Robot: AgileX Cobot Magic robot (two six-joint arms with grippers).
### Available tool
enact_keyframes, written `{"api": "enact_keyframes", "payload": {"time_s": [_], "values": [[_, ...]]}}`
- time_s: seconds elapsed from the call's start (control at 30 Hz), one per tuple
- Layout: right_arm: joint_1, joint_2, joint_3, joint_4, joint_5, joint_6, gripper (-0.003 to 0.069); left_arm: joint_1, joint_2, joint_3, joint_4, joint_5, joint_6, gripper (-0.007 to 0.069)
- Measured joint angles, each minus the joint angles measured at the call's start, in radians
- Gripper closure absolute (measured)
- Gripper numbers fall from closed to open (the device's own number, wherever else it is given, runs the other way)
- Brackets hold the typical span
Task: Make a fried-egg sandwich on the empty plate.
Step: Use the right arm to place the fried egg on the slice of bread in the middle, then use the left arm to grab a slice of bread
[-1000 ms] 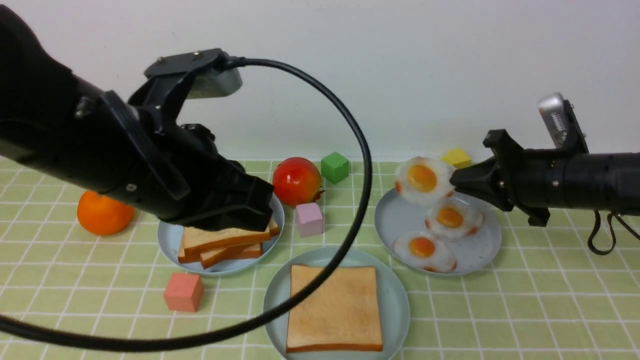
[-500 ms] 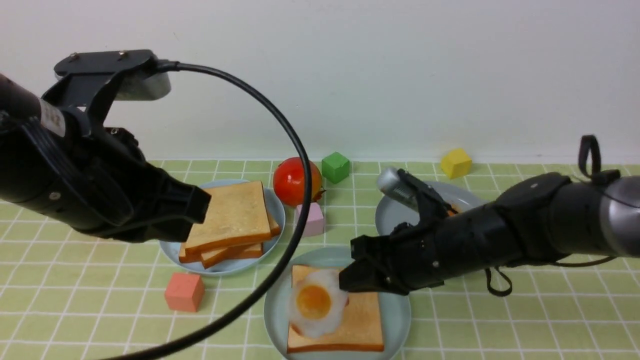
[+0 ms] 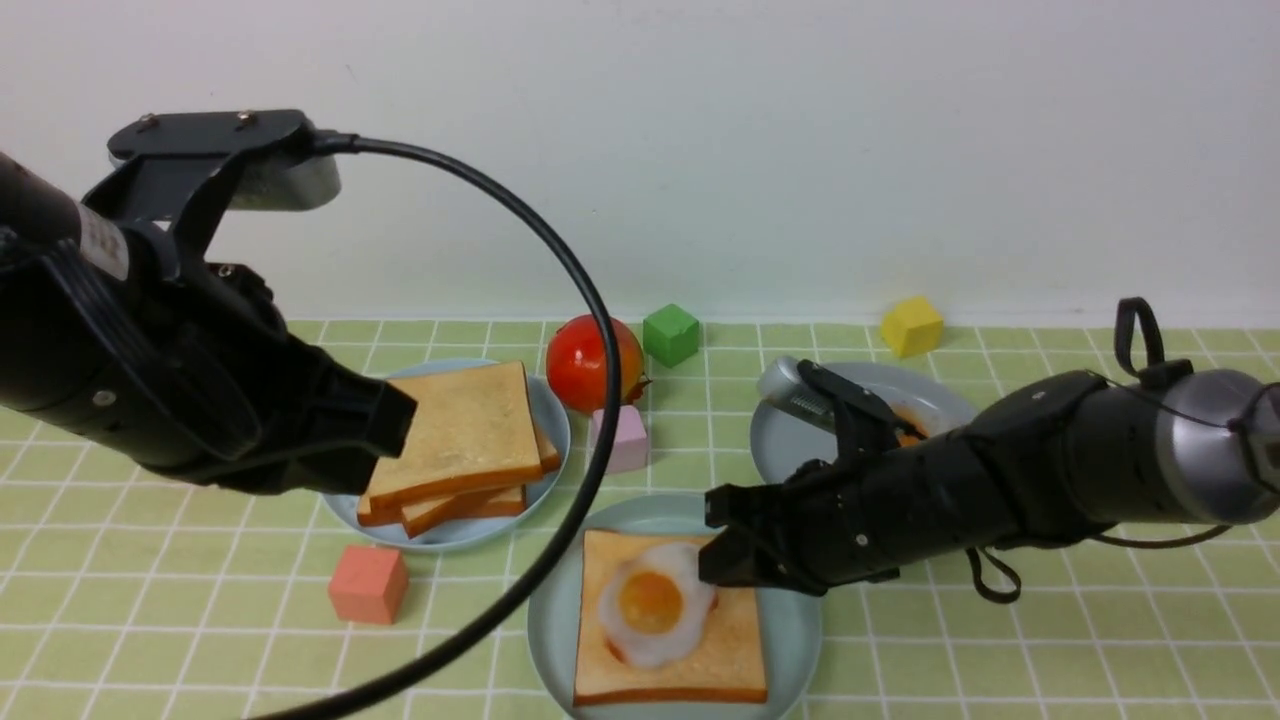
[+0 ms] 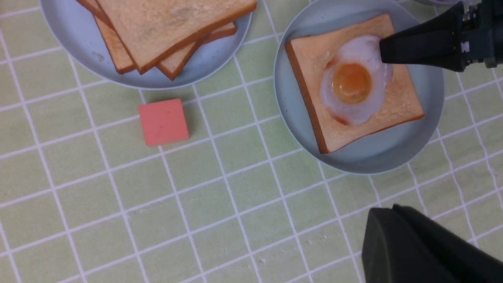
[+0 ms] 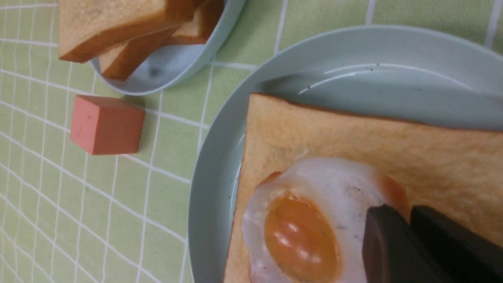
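The pale mint plate (image 3: 800, 620) sits at the front centre. One toast slice (image 3: 725, 665) lies flat on it, and a fried egg (image 3: 650, 605) with an orange yolk lies on the toast. My right gripper (image 3: 712, 562) is low over the toast, slightly open and opening at the egg's far right edge; the right wrist view shows the egg (image 5: 302, 232) at the fingertips of my right gripper (image 5: 408, 214). My left gripper (image 3: 398, 428) is shut and empty, hanging in the air in front of the stack of loose toast slices (image 3: 470, 430). It also shows in the left wrist view (image 4: 383, 214).
The toast stack rests on a grey-blue plate (image 3: 345, 500). A second grey-blue plate (image 3: 780, 440) is mostly hidden behind my right arm. A tomato (image 3: 580, 365), pink cube (image 3: 625, 440), green cube (image 3: 670, 335), yellow cube (image 3: 912, 326) and salmon cube (image 3: 367, 584) stand around. A black cable (image 3: 590, 300) loops across the middle.
My right gripper carried the egg from the right plate to the toast on the mint plate and lowered it. My left arm drew back left, uncovering the toast stack.
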Motion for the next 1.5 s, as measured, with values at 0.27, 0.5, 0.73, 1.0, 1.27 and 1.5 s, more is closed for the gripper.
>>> {"api": "enact_keyframes", "payload": {"time_s": [0.27,0.5,0.73,1.0,1.27,1.5], "values": [[-0.028,-0.075,0.000,-0.032,-0.007,-0.088,0.0293,0.000,0.015,0.003,0.035,-0.041,-0.001,0.0620],[-0.109,-0.312,-0.093,-0.380,0.144,0.085,0.0184,0.053,0.111,0.016,0.102,-0.080,-0.098,0.0620],[-0.055,-0.544,-0.234,-1.017,0.395,0.543,0.0181,0.345,0.268,0.016,-0.207,-0.092,0.038,0.0617],[0.208,-0.752,-0.051,-1.092,0.278,0.565,0.0180,0.476,0.468,0.016,-0.489,-0.185,0.193,0.0553],[0.352,-0.780,0.000,-1.098,0.214,0.470,0.0179,0.473,0.596,0.012,-0.545,-0.357,0.242,0.0354],[0.354,-0.780,0.000,-1.101,0.208,0.468,0.0193,0.473,0.691,-0.007,-0.719,-0.393,0.415,0.0360]]}}
